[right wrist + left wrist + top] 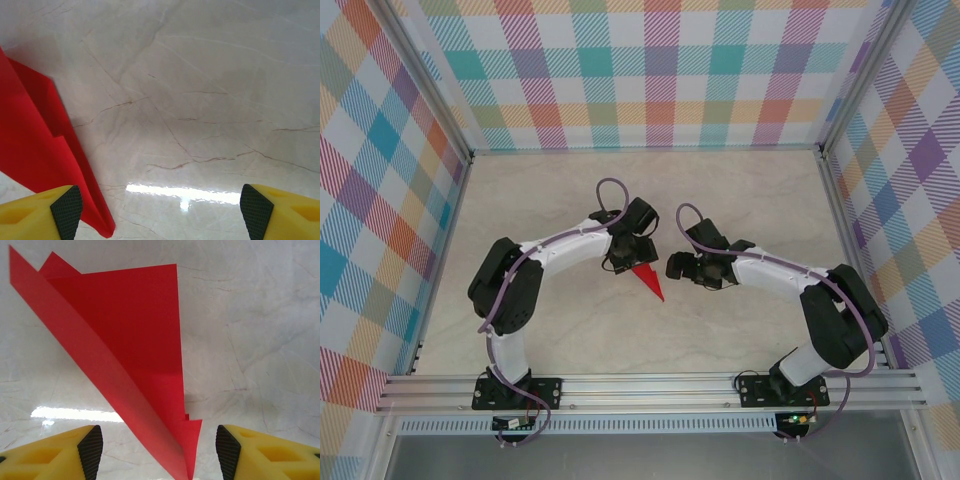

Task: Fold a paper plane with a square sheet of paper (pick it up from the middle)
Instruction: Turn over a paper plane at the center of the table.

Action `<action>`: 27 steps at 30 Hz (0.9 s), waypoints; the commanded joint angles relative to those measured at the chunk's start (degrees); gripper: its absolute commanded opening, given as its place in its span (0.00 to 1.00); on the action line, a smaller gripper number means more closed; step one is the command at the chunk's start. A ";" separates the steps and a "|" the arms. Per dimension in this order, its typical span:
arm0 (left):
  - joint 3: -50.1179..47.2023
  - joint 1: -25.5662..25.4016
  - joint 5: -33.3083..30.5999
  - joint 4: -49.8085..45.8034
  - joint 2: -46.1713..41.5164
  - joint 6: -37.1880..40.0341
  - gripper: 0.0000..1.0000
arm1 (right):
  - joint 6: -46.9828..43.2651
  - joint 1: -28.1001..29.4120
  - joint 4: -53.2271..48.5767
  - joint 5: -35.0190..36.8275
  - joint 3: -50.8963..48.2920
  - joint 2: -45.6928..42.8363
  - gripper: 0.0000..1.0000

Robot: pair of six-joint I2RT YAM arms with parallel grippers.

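The square sheet of paper is folded into a narrow red paper plane (648, 283), which lies on the marble table between the two arms, tip toward the near edge. In the left wrist view the paper plane (135, 340) runs away from the camera with a raised ridge. My left gripper (159, 452) stands open astride its wide end, both pads clear of the paper. My left gripper (623, 262) sits at the plane's wide end. My right gripper (678, 269) is just right of it, open (162, 212), with the paper plane (35, 150) beside its left finger.
Checked walls enclose the marble table (750, 200) on three sides. An aluminium rail (650, 385) at the near edge carries both arm bases. Bare tabletop stretches behind and to either side of the grippers.
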 commanded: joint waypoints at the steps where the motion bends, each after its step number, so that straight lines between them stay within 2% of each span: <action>1: 1.89 -0.54 -0.94 -4.31 1.20 -1.51 0.60 | 1.34 -0.20 -1.85 1.95 -0.75 -0.33 0.85; 6: -0.96 -0.51 -1.82 -2.09 -1.74 -3.16 0.47 | 1.61 -0.20 -2.46 2.41 -0.67 -0.19 0.85; 11: -3.93 -0.49 -3.45 -0.18 -4.36 -5.04 0.23 | 2.13 -0.21 -3.28 2.68 0.40 0.89 0.85; 16: -6.28 -0.40 -4.20 1.25 -5.72 -5.59 0.08 | 2.55 -0.23 -3.81 2.51 0.64 0.78 0.85; 20: -6.33 -0.30 -4.32 2.20 -7.35 -3.96 0.00 | 3.12 -0.20 -4.33 3.36 0.57 -0.21 0.85; 25: -6.58 -0.29 -1.25 7.20 -11.02 1.57 0.00 | 4.48 -0.26 -5.30 5.24 0.30 -3.68 0.86; 27: -7.31 0.03 2.16 10.90 -12.58 4.18 0.00 | 5.07 -0.59 -5.66 5.49 -0.05 -5.81 0.86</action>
